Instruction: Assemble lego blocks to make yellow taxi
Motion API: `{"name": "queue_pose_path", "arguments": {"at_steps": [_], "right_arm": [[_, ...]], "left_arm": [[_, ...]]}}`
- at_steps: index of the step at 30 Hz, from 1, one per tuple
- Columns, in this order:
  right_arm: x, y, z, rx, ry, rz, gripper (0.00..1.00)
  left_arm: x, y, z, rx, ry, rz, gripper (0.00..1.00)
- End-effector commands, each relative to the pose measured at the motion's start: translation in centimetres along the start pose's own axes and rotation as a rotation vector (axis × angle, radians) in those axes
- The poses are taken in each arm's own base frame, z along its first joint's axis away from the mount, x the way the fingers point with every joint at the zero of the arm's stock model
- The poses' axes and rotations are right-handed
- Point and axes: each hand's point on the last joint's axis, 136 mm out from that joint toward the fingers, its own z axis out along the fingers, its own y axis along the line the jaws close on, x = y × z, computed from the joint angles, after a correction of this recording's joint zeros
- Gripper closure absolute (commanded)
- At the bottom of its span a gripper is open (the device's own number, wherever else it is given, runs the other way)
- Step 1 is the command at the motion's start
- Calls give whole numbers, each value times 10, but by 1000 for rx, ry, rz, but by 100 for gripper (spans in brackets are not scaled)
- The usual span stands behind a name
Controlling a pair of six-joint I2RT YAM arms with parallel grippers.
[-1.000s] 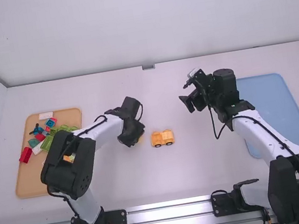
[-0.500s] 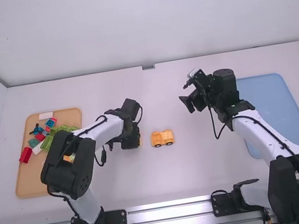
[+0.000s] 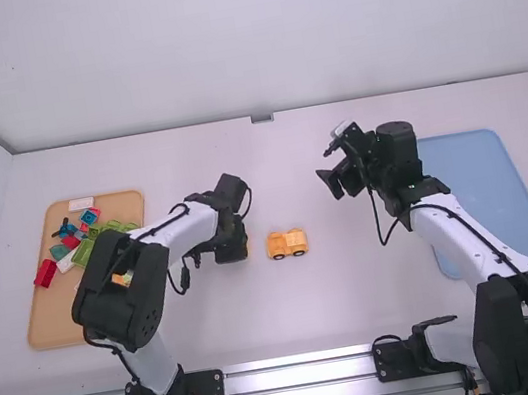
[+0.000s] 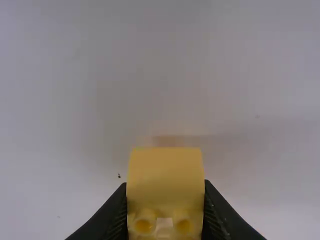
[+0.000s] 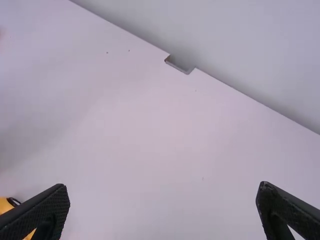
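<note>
the left gripper [image 4: 165, 184] has swivelled, yellow block [image 4: 165, 172] between its loosening fingers!
squaring up, perhaps, to join the wheeled yellow piece [image 3: 286, 243]; right gripper [image 5: 162, 186] wide.

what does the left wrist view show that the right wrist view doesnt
Left wrist view only, of these two: the yellow block, between the fingers of the left gripper.

Right wrist view only: the right gripper, open; part of the yellow car; the metal bracket at the table's edge.

Both: the pale table with small dark specks.
</note>
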Motion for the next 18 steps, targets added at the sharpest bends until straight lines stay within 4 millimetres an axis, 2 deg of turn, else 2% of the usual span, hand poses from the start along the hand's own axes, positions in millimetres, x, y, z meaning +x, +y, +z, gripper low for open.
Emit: {"name": "queue_pose_path", "arguments": {"at_steps": [1, 4, 6, 7, 9, 13, 16, 18], "right_arm": [[-3, 3, -5, -3, -13, -6, 1], [-2, 3, -5, -2, -12, -5, 1], [-2, 3, -5, -3, -12, -5, 1], [-2, 3, -5, -3, -11, -5, 1], [-2, 3, -5, -4, -9, -4, 1], [0, 4, -5, -7, -4, -2, 1], [0, 4, -5, -7, -3, -2, 1], [0, 4, -5, -6, -3, -2, 1]], "left_arm": [[-4, 5, 6, -18, -20, 33, 52], [-4, 4, 6, -16, -18, 42, 46], [-6, 4, 6, -16, -18, 38, 30], [-6, 4, 6, -16, -18, 38, 13], [-4, 5, 6, -19, -19, 42, 1], [-3, 4, 6, -23, 8, 82, 1], [9, 0, 0, -9, 62, 215, 1], [16, -10, -9, 22, 91, 386, 1]]}}
